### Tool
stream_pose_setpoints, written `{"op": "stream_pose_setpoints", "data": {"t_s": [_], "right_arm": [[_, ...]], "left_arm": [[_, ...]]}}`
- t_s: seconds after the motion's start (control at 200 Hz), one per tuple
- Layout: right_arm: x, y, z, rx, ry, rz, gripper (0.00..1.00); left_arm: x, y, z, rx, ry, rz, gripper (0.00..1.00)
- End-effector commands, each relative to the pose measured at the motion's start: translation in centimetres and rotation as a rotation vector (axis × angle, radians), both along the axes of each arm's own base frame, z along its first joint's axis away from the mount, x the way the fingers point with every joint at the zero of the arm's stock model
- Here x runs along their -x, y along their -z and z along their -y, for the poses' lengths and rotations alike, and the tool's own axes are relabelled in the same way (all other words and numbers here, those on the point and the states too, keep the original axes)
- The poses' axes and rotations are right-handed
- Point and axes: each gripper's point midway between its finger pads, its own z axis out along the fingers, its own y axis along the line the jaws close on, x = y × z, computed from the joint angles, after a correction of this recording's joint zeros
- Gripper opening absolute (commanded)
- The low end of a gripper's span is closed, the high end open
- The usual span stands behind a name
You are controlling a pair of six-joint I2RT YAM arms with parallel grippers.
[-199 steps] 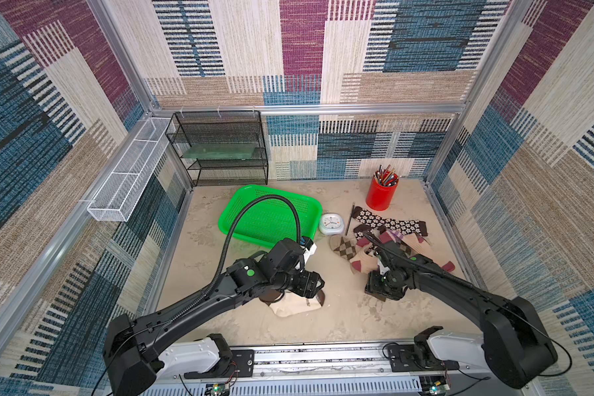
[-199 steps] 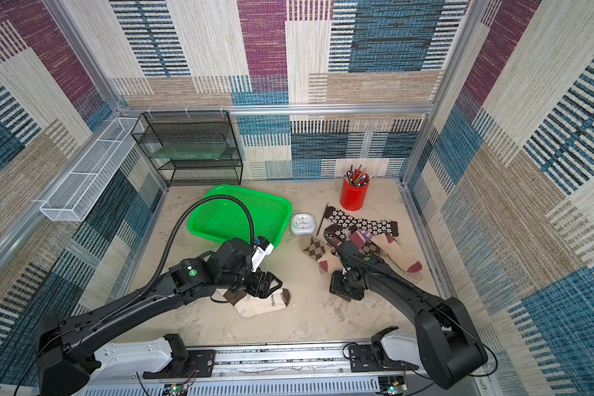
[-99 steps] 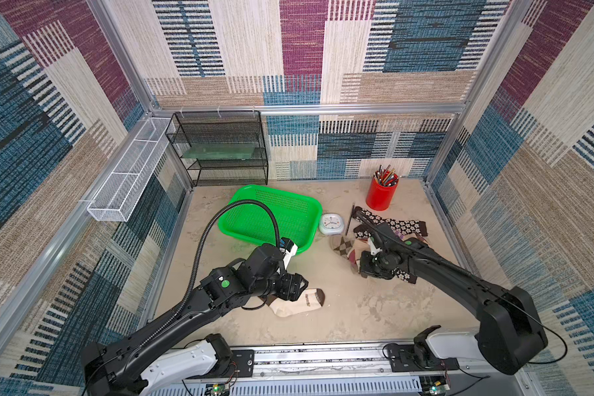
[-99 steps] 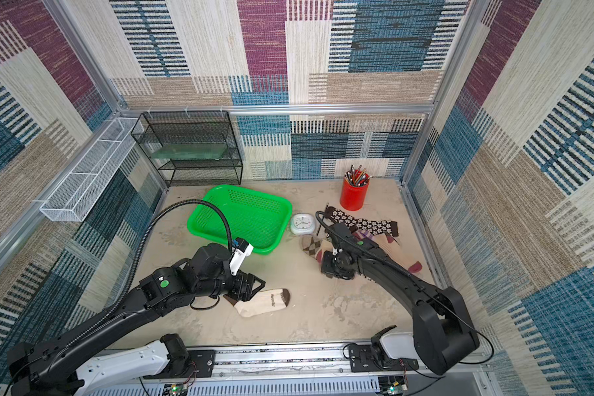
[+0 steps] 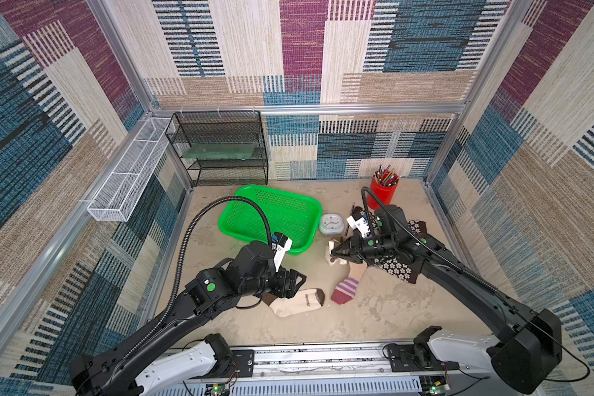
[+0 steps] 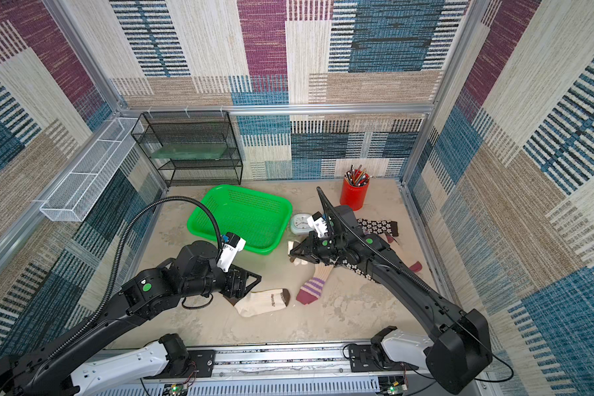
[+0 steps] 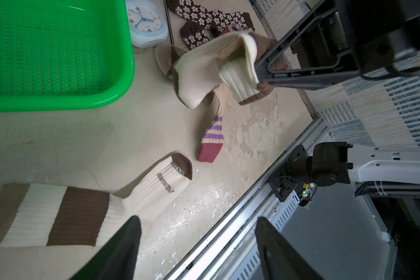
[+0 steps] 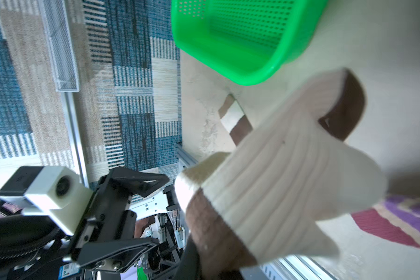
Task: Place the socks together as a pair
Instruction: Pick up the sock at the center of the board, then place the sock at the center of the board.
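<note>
One cream sock with brown blocks (image 5: 299, 302) (image 6: 264, 302) (image 7: 83, 208) lies flat near the table's front. My left gripper (image 5: 297, 279) (image 6: 251, 281) (image 7: 197, 219) hovers open above its foot, nothing between the fingers. My right gripper (image 5: 335, 255) (image 6: 294, 253) (image 8: 211, 264) is shut on the matching cream and brown sock (image 7: 204, 70) (image 8: 277, 181), which hangs off the table beside the basket. Below it lies the tan sock with maroon toe and purple stripes (image 5: 347, 291) (image 7: 212, 135). The flowered brown socks (image 5: 396, 271) (image 7: 204, 14) and an argyle sock (image 7: 167, 58) lie behind the right arm.
A green basket (image 5: 271, 219) stands at mid table, with a small clock (image 5: 330, 224) to its right. A red pencil cup (image 5: 384, 192) is at the back right. A black mesh shelf (image 5: 220, 151) stands at the back and a white wire tray (image 5: 127, 178) on the left wall.
My right gripper has shut on the cream and brown sock, lifted it out of the pile and carried it left. The left arm has drawn back slightly, still open.
</note>
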Motion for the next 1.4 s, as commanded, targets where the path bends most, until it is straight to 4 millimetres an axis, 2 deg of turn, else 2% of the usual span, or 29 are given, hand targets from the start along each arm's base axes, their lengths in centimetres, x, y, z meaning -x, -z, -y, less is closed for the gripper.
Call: {"op": "stream_pose_setpoints", "data": {"t_s": [0.0,0.08,0.165,0.245,0.401,0.566,0.636,0.716,0.741,0.806,0.831,0.866,0.906,0.936,0.992,1.087,1.192,1.282,1.397], "right_arm": [[-0.3,-1.5,-0.9,-0.049,-0.027,0.029,0.0],[0.0,-1.0,-1.0,-0.068,-0.033,0.023,0.0],[0.2,-0.5,-1.0,-0.084,-0.033,0.011,0.0],[0.4,-0.5,-1.2,-0.108,-0.035,0.009,0.0],[0.7,-0.7,-1.2,-0.121,-0.046,0.01,0.0],[1.6,1.1,-1.0,-0.134,-0.045,-0.053,0.0],[1.9,2.2,-0.6,-0.127,-0.022,-0.074,0.07],[2.6,5.2,0.2,-0.058,0.008,-0.105,0.13],[3.1,7.1,0.6,-0.017,0.022,-0.131,0.18],[4.7,11.7,2.2,0.066,0.065,-0.205,0.2],[5.3,13.2,2.8,0.086,0.079,-0.225,0.25],[6.2,15.2,3.6,0.11,0.104,-0.25,0.38],[7.3,17.5,4.8,0.142,0.135,-0.291,0.45],[8.1,18.9,5.7,0.167,0.158,-0.324,0.51],[9.1,20.2,7.2,0.213,0.203,-0.361,0.6],[8.9,19.5,9.3,0.266,0.28,-0.324,0.66],[7.6,17.0,11.2,0.321,0.36,-0.217,0.67],[6.0,14.8,10.6,0.3,0.352,-0.133,0.67],[4.0,14.4,8.4,0.36,0.252,-0.117,0.66]], "left_arm": [[-0.8,-1.5,0.2,0.107,-0.072,-0.046,0.77],[-1.8,-2.5,0.7,0.242,-0.122,-0.112,0.77],[-2.7,-3.4,2.2,0.414,-0.136,-0.171,0.78],[-3.2,-3.5,3.6,0.5,-0.131,-0.216,0.78],[-4.1,-3.6,5.3,0.562,-0.117,-0.262,0.77],[-4.9,-2.1,5.9,0.532,-0.132,-0.291,0.75],[-5.0,-1.3,5.9,0.53,-0.142,-0.3,0.74],[-5.1,0.0,5.4,0.492,-0.167,-0.297,0.72],[-5.1,0.4,5.2,0.478,-0.171,-0.292,0.72],[-4.8,1.2,4.5,0.446,-0.185,-0.286,0.72],[-4.7,1.4,4.3,0.436,-0.185,-0.283,0.72],[-4.4,1.7,4.1,0.418,-0.182,-0.282,0.72],[-4.1,2.1,3.8,0.395,-0.178,-0.285,0.72],[-3.9,2.4,3.7,0.378,-0.174,-0.289,0.72],[-3.4,2.9,3.5,0.354,-0.162,-0.299,0.72],[-2.6,3.6,3.2,0.326,-0.149,-0.311,0.72],[-2.0,4.5,2.5,0.289,-0.146,-0.312,0.73],[-1.7,5.1,2.1,0.271,-0.149,-0.316,0.73],[-1.4,5.8,1.4,0.235,-0.166,-0.316,0.72]]}}
